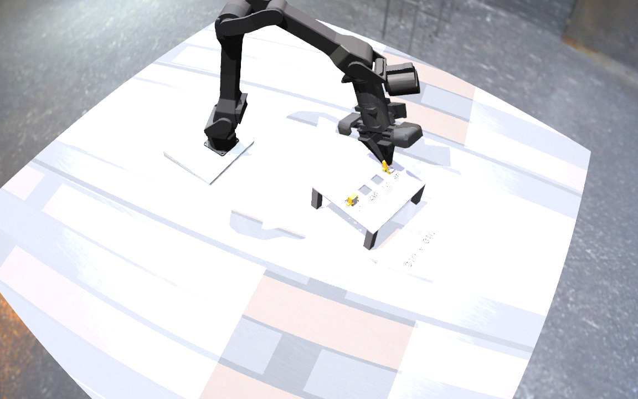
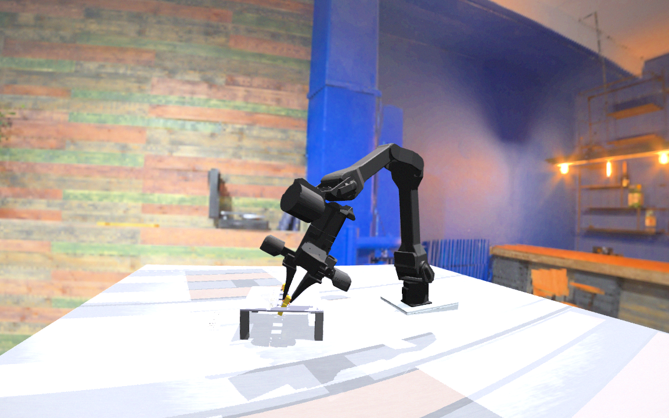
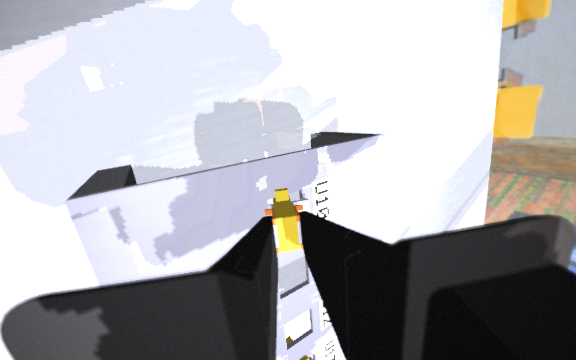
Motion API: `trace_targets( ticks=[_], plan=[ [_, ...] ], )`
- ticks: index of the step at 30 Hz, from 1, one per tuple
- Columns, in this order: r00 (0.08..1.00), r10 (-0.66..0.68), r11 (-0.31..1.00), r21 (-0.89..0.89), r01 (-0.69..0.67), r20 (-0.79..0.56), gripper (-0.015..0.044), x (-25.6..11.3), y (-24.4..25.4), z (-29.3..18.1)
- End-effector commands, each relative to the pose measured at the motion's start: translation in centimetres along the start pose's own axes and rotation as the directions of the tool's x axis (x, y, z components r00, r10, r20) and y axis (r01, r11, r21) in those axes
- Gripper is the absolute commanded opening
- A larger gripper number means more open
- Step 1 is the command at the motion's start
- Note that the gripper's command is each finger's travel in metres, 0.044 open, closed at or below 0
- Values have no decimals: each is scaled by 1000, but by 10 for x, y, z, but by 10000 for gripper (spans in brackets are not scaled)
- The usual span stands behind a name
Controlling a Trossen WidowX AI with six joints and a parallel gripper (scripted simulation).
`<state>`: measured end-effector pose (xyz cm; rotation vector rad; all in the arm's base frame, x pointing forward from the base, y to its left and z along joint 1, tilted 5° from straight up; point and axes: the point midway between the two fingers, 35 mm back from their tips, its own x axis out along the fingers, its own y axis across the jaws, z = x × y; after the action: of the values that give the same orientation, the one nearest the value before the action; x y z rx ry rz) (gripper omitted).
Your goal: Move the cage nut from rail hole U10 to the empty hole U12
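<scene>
The rail plate [image 1: 385, 210] [image 3: 133, 220] stands on short dark legs. My gripper [image 1: 386, 163] [image 2: 287, 299] [image 3: 286, 217] is shut on the yellow cage nut [image 1: 385, 168] [image 2: 285, 303] [image 3: 288, 234] at U10. That nut leans, and its lower end shows below the plate's edge in the exterior view. The fingertips hide its sides, so how its wings sit cannot be told. The empty hole U12 [image 1: 365, 189] [image 3: 299, 327] lies beyond the empty hole U11 [image 1: 376, 179] [image 3: 294, 277]. The other nut [image 1: 352, 200] sits in the last hole, U13.
Hole labels are printed along the plate beside the holes. Printed task text [image 1: 420, 247] lies on the table beyond the plate. The arm's base plate [image 1: 202, 166] [image 2: 443, 306] stands apart from the rail plate. Patchy shadows and light cover the table.
</scene>
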<state>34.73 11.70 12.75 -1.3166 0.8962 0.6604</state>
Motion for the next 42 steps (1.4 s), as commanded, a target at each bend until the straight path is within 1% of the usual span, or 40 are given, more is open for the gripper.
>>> trace_targets(
  ticks=[1, 42],
  plan=[
    [1000, -16, 1000, 9, 16, 1, 33, -3, -1, -1],
    [998, -60, 998, 9, 60, 0, 33, -3, 0, -1]
  ],
)
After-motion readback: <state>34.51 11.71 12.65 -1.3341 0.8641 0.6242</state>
